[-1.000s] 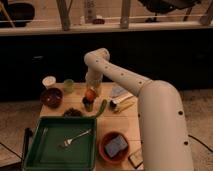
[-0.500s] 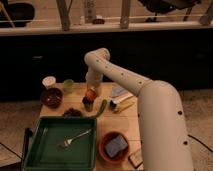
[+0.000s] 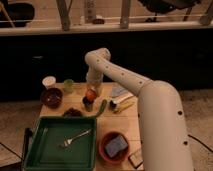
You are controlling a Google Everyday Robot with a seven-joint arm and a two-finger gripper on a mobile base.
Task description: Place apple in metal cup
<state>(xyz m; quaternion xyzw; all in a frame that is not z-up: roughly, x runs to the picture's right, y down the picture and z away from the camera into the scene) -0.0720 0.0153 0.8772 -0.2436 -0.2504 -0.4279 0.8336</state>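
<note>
While the gripper (image 3: 91,90) hung low, its jaws were shut tight just above the small round orange-red apple (image 3: 91,94). The short dark grey metal cup (image 3: 88,104) stood just beneath the jaws; the apple sat on top of the cup.

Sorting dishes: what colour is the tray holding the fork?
Green tray, camera view; end effector is shut above apple on metal cup.
</note>
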